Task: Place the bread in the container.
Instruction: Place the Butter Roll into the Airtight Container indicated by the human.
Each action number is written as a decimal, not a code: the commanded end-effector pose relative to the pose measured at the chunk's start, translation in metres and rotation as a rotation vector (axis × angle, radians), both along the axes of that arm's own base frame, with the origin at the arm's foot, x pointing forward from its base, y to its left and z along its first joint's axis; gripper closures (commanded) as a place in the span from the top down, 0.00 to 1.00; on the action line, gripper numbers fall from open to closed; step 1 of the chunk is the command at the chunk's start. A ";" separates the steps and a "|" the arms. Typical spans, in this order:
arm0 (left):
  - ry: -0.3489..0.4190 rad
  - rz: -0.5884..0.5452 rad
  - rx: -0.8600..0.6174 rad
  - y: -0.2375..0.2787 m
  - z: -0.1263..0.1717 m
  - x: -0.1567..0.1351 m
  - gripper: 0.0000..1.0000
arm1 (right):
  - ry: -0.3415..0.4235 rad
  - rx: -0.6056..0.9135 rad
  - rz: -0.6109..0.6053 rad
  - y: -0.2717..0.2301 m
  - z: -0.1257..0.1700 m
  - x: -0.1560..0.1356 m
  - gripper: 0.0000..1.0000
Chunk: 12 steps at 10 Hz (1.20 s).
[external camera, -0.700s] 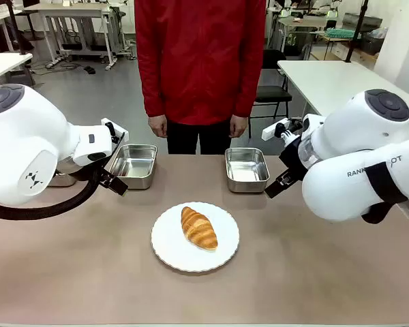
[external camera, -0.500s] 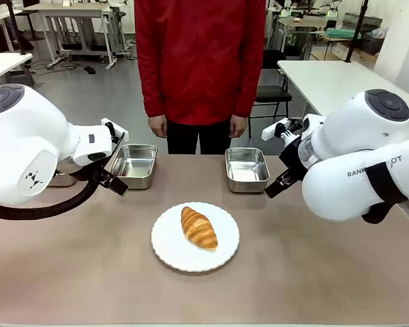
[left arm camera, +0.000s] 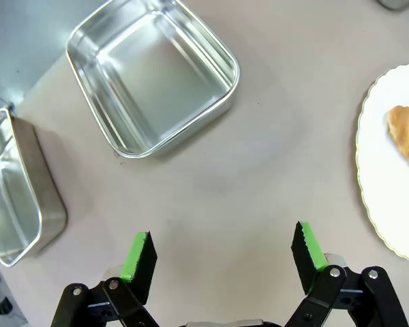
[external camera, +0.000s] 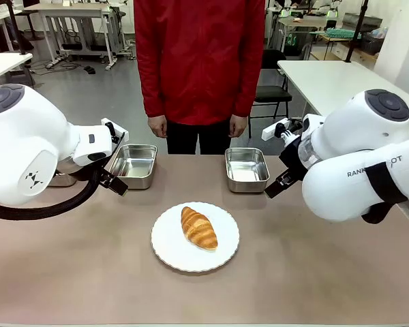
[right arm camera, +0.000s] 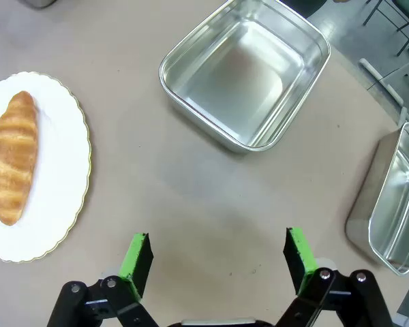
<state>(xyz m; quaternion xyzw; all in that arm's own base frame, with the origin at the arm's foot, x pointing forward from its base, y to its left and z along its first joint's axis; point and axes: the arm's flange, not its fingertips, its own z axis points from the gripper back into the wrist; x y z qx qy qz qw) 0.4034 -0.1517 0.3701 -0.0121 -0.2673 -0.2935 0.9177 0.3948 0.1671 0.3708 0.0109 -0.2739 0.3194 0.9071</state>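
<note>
on the white plate (external camera: 169,251) lies the bread (external camera: 199,227), while my left gripper (left arm camera: 223,248) and right gripper (right arm camera: 218,259) (both spread wide, empty) hover over the tabletop (left arm camera: 259,157).

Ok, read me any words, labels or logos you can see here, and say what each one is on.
"RANK" then "OT": on the right arm; the rest of the lettering is hidden.
No letters, just a small black logo mark: on the left arm.
No print on the trays, plate or croissant.
</note>
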 end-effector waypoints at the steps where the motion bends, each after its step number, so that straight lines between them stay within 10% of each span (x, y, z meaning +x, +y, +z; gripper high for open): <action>1: 0.000 0.000 0.000 0.000 0.000 0.000 1.00 | 0.000 0.000 0.000 0.000 0.000 0.000 1.00; 3: 0.000 0.000 0.000 0.000 0.000 0.000 1.00 | 0.000 0.000 0.000 0.000 0.000 0.000 1.00; 7: 0.002 -0.025 -0.188 0.081 0.125 0.024 1.00 | -0.033 0.092 0.008 -0.041 0.131 0.029 1.00; 12: -0.007 -0.196 -0.240 0.240 0.201 0.019 1.00 | -0.109 0.240 0.036 -0.189 0.199 -0.013 1.00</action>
